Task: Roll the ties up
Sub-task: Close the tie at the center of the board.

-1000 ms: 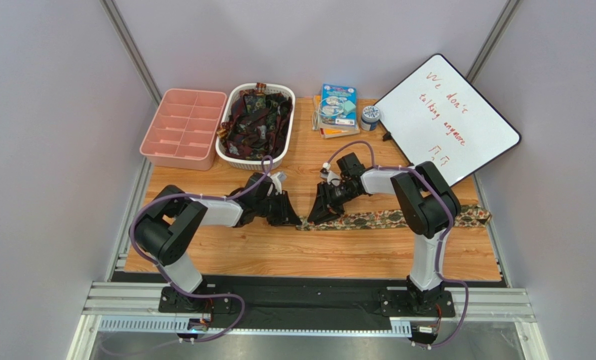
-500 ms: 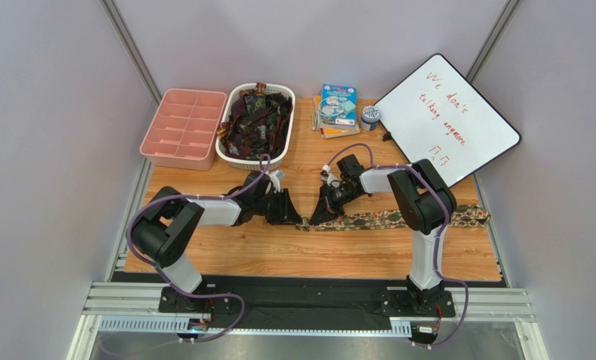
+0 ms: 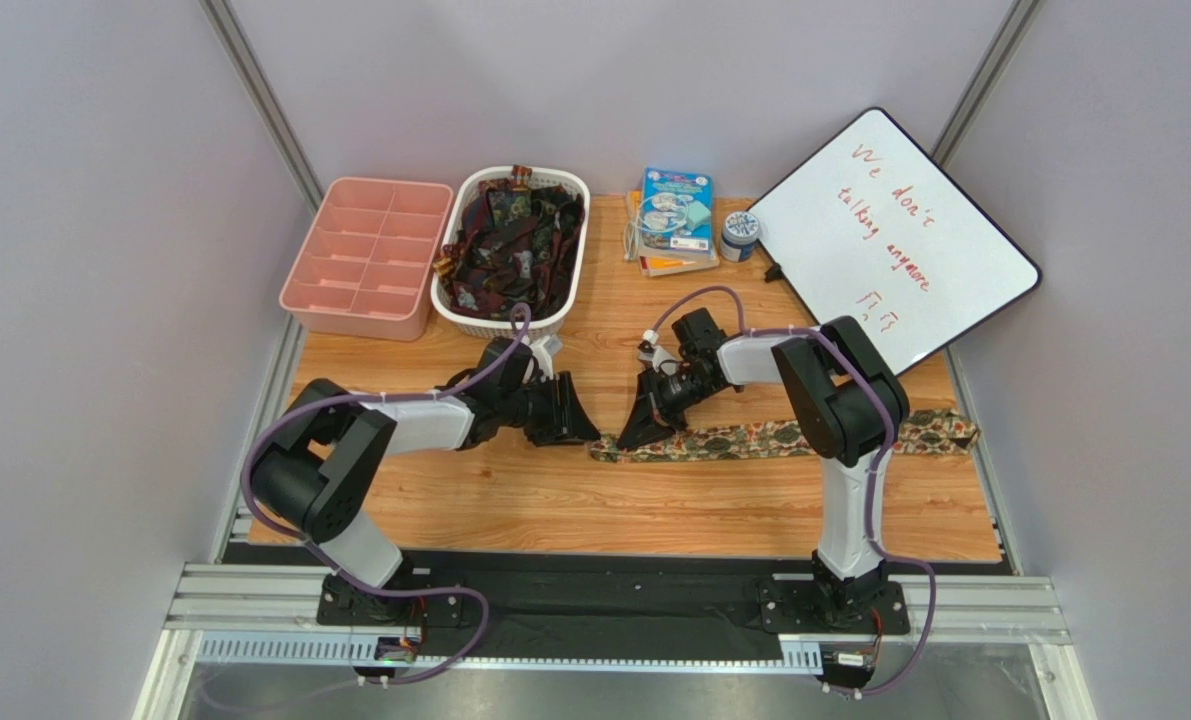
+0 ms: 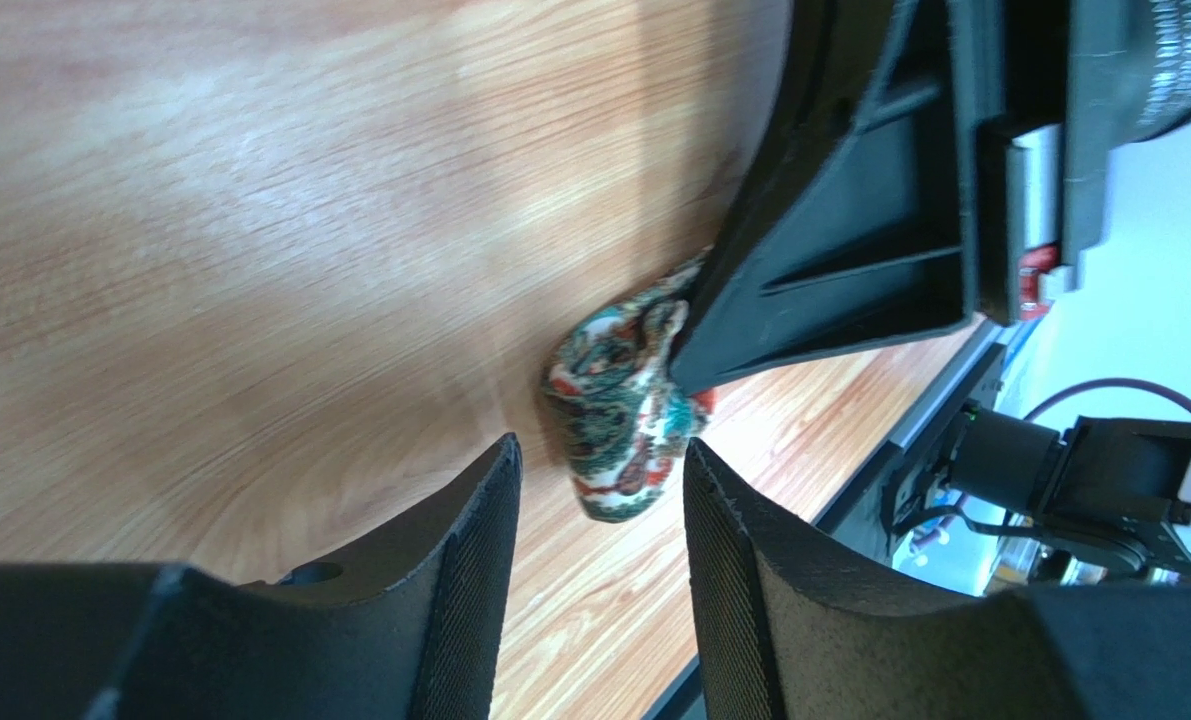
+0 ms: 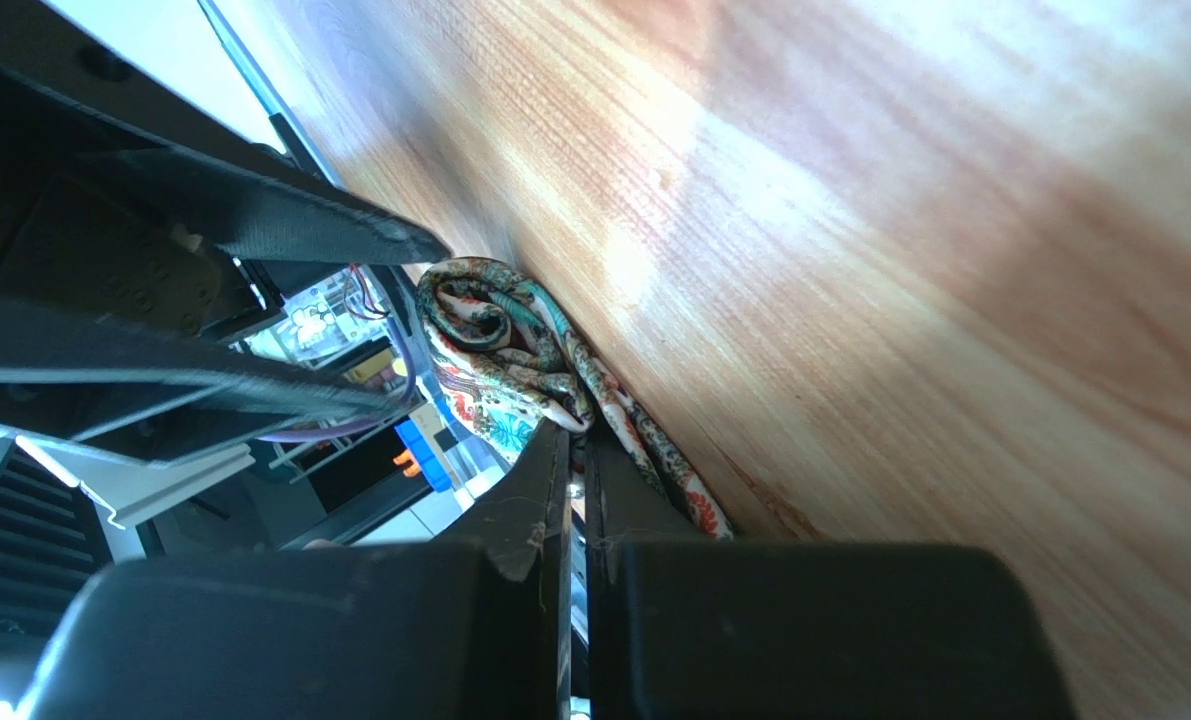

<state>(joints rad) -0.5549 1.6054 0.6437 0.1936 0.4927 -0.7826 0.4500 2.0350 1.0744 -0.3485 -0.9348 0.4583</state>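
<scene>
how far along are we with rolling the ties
Done: nothing finished shows; no rolled tie sits in the pink tray. In hand: the olive tie lies stretched across the table, only its left end bunched into a small coil, which the shut right pincer seems to pinch while the open left pincer faces it. Left: nearly all of this tie, then the heap of ties in the white basket.

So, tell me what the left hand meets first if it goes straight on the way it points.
Probably the bunched end of the tie, just ahead of the left hand, though depth is unclear.
</scene>
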